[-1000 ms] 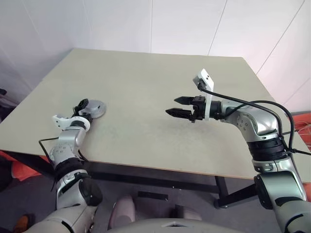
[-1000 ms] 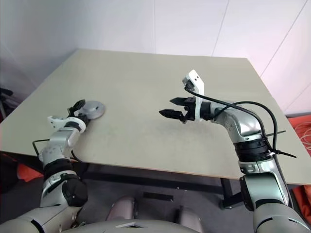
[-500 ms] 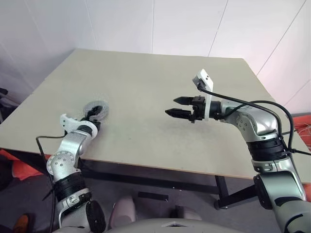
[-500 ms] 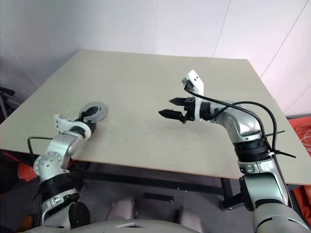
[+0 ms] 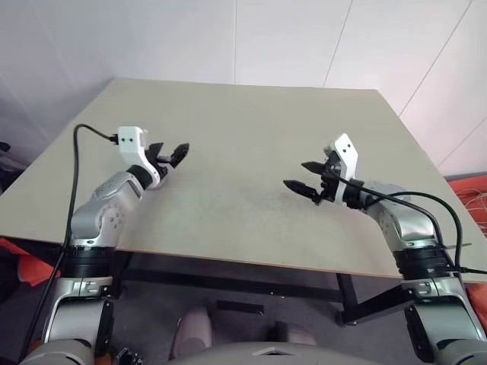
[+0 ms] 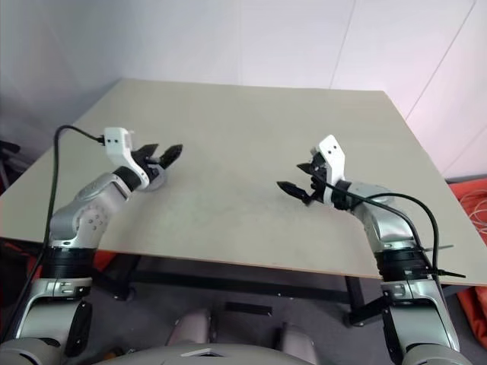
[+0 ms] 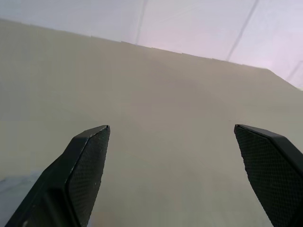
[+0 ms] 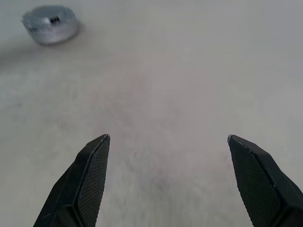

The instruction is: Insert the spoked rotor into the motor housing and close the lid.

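A wide beige table point(image 5: 251, 137) takes up most of the head views, its far edge meeting pale wall panels point(image 5: 289, 38) and its near edge running across in front of the robot. The left arm reaches in over the near left part of the tabletop; a black cable point(image 5: 76, 163) loops up from it to a white camera block at the wrist. The left gripper point(image 5: 172, 156) is raised above the surface and points toward the middle of the table, its two black fingers point(image 7: 78, 175) spread wide with nothing between them. The right arm comes in from the right side, a cable trailing along it, and the right gripper point(image 5: 307, 179) points leftward across the table, its fingers point(image 8: 87, 182) likewise wide apart and empty, held above bare tabletop. The motor housing, a round silver-grey metal disc with a dark mark on its side wall, lies flat on the table near the left edge; in the right eye view a sliver of it point(image 6: 154, 181) shows just under the left gripper, mostly hidden by it. The fingers do not touch the disc; the right gripper is well apart from it
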Robot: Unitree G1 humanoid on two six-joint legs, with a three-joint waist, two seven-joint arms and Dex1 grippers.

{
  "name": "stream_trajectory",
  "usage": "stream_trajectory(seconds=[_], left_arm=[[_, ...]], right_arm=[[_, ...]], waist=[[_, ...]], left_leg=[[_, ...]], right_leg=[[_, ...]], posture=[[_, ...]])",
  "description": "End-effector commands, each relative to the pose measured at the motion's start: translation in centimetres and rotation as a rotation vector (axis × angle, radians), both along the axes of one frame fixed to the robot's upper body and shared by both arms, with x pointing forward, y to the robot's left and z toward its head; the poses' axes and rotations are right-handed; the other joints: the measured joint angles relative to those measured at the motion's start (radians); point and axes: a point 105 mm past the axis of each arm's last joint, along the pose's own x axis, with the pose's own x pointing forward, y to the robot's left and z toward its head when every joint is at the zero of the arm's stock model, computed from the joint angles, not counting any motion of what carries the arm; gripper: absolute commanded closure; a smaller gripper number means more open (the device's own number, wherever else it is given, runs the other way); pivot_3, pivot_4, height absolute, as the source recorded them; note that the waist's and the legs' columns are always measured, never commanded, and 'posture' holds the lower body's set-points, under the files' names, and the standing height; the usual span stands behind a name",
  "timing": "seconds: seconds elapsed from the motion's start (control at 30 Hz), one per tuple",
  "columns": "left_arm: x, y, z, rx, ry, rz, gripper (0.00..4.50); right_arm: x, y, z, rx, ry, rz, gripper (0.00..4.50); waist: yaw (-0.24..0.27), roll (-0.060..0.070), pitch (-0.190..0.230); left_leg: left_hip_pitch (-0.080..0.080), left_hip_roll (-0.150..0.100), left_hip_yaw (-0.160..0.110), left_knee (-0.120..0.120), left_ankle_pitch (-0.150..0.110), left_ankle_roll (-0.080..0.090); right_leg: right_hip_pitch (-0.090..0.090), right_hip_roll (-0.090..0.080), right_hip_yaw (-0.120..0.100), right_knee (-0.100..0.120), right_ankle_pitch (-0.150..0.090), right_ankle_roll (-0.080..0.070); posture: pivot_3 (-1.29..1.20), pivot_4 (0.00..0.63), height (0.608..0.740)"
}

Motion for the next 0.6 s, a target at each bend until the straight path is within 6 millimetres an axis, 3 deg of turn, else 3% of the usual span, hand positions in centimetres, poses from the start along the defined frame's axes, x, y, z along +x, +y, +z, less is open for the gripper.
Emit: stream_trajectory(seconds=[0.03, 0.27, 0.6], left_arm=[[0.2, -0.8, 1.5, 0.006, -0.068, -0.075, 0.02], [-2.1, -0.8, -0.4, 0.039, -0.049, -0.277, 0.02], [-3.1, 0.5, -1.0, 0.131, -0.095, -0.369, 0.02]], right_arm=[[-0.1, -0.2, 1.3, -0.009, -0.072, 0.038, 0.00], [-2.2, -0.6, 0.8, -0.007, -0.031, 0.186, 0.00], [-1.5, -0.3, 1.2, -0.037, -0.067, 0.210, 0.00]], waist=[[-0.010, 0.000, 0.000], [-0.016, 0.001, 0.000], [-0.013, 0.001, 0.000]], left_leg=[[0.000, 0.000, 0.000, 0.000, 0.000, 0.000], [0.001, 0.001, 0.001, 0.000, -0.002, 0.004], [0.003, 0.001, 0.001, 0.000, -0.003, 0.011]], right_leg=[[0.000, 0.000, 0.000, 0.000, 0.000, 0.000], [0.000, 0.000, 0.001, 0.000, 0.001, -0.002], [0.001, 0.000, 0.002, 0.000, 0.001, -0.003]], posture=[[0.00, 0.000, 0.740], [0.00, 0.000, 0.740], [0.00, 0.000, 0.740]])
